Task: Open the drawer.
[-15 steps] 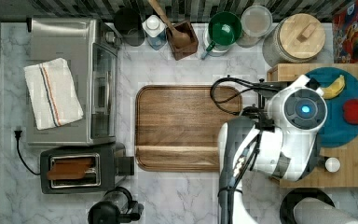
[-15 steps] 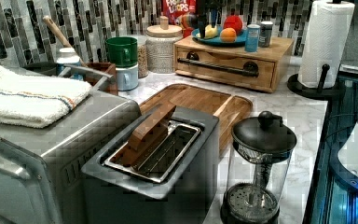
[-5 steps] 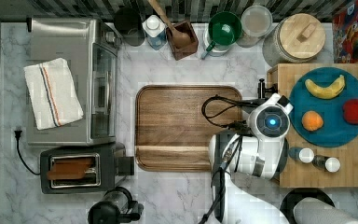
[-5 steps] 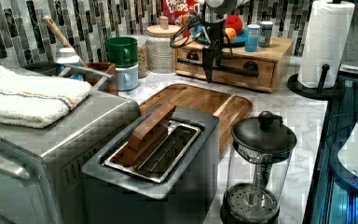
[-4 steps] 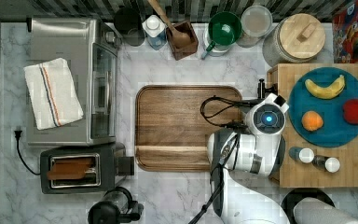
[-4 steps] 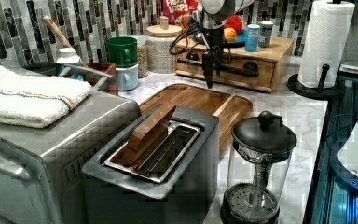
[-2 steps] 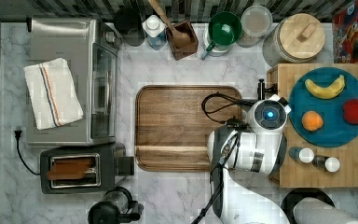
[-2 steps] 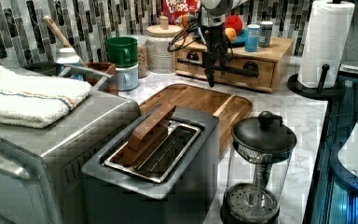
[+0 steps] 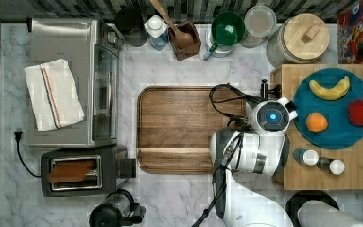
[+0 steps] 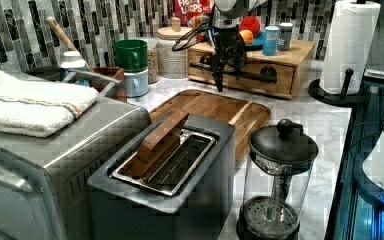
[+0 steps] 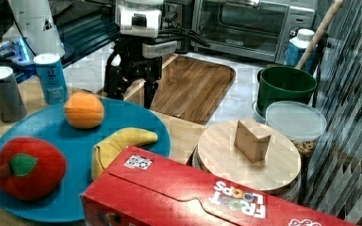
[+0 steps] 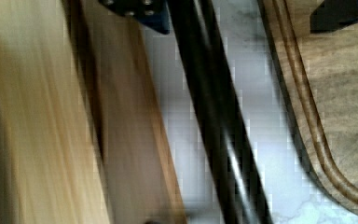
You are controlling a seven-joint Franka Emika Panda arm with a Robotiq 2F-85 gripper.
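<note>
1. The drawer (image 10: pixel 280 82) sits in the upper middle of the left view. It is in the front of a light wooden box on the white counter (image 10: pixel 310 125).
2. The drawer front looks level with the box, so it looks shut.
3. A long black bar handle (image 10: pixel 257 75) runs across the drawer front.
4. The gripper (image 10: pixel 228 75) hangs from the white arm (image 9: pixel 257 151) and points down, right at the handle.
5. Its two fingers (image 12: pixel 140 14) are apart. In the wrist view the black bar runs between them, and they do not squeeze it.
6. In the top view the box is on the right side, and the arm hides its front edge.
7. On top of the box lies a blue plate (image 9: pixel 340 135) with three toy foods on it: a banana (image 9: pixel 329 90), an orange (image 9: pixel 316 122) and a red apple (image 9: pixel 360 112).
8. Two small shakers (image 9: pixel 307 157) stand on the box too, near the lower edge of the plate in the top view.
9. A dark brown tray (image 9: pixel 179 127) lies flat in the middle of the top view, just beside the drawer front.
10. A toaster (image 9: pixel 75 176) is at the lower left of the top view. Above it stands a shiny oven (image 9: pixel 71 47) with a folded towel (image 9: pixel 53 93) on top.
11. A green cup (image 9: pixel 228 27) stands at the top middle of the top view.
12. A paper towel roll (image 10: pixel 350 45) stands at the upper right of the left view, near the box.
</note>
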